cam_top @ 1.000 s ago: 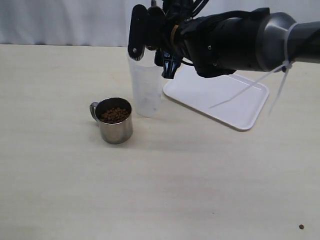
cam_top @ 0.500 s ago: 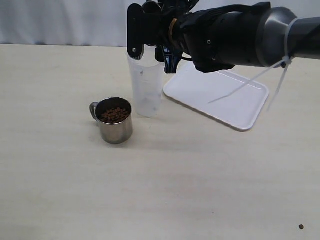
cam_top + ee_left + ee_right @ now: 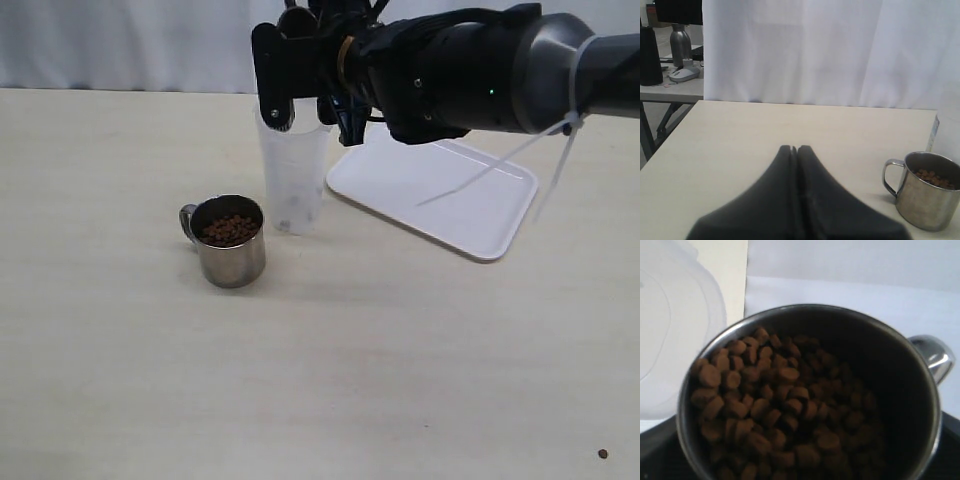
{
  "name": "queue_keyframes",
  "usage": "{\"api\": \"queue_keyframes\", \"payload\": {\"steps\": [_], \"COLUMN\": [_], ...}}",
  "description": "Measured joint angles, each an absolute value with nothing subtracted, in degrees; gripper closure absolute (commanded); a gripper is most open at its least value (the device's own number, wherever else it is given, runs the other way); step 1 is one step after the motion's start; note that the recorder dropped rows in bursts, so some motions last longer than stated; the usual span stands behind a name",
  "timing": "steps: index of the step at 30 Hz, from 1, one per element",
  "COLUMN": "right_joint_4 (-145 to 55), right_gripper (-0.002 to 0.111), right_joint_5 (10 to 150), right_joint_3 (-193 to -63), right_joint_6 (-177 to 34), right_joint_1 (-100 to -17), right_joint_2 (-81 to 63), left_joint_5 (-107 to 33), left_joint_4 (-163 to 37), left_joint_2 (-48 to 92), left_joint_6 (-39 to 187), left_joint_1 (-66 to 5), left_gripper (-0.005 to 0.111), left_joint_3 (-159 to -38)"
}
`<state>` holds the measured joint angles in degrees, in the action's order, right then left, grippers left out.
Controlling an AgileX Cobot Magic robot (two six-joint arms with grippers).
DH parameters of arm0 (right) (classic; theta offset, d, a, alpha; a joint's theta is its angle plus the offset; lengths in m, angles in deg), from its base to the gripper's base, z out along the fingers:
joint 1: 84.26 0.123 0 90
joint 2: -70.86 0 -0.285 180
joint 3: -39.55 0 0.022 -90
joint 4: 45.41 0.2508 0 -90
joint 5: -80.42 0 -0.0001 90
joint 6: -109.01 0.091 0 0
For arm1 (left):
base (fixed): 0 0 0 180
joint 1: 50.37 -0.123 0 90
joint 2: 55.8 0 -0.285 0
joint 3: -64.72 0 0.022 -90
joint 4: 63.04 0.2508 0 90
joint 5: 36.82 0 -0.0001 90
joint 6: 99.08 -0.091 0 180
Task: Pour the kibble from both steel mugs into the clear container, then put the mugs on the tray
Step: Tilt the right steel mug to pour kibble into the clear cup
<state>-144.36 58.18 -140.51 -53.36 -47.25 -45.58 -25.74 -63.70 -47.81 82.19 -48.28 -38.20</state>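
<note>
right arm (image 3: 500, 70) reaches in from the right; right gripper (image 3: 303, 85) raised near desk (image 3: 400, 380) far edge, jaws clamped wide on mug (image 3: 900, 405); left gripper (image 3: 795, 148) jaws pressed together.

- Pale beige wood-grain tabletop (image 3: 330, 380), matte, filling the whole foreground.
- White pleated fabric curtain (image 3: 120, 45) hanging along the far edge of the tabletop.
- Grey side desk (image 3: 670, 91) beyond the curtain's edge, seen from the left wrist view.
- Light grey computer mouse (image 3: 684, 74) lying on the desk.
- Dull metal bottle (image 3: 681, 42) upright just behind the mouse.
- Black flat screen (image 3: 677, 11) above the bottle, cut off by the frame.
- Black box-shaped object (image 3: 650, 55) at the desk's near end, too dark to identify.
</note>
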Motion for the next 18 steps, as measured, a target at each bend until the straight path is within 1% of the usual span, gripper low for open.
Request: {"api": "queue_keyframes", "payload": {"steps": [8, 18], "right_joint_4": [-144.54, -144.51], "right_gripper": [0.103, 0.103], "right_joint_5": [58.18, 56.55], "right_joint_3": [-143.57, -143.86], "right_joint_6": [-55.24, -61.65], "right_joint_1": [-47.25, -47.25], "right_joint_2": [-47.54, -48.96], "left_joint_5": [-25.74, -25.74], "left_joint_4": [-63.70, -63.70], "left_joint_2": [-47.81, -47.81], "left_joint_6": [82.19, 82.19], "left_joint_1": [-48.28, -48.28], "left_gripper": [0.107, 0.107], "left_joint_3": [-38.20, -38.20]}}
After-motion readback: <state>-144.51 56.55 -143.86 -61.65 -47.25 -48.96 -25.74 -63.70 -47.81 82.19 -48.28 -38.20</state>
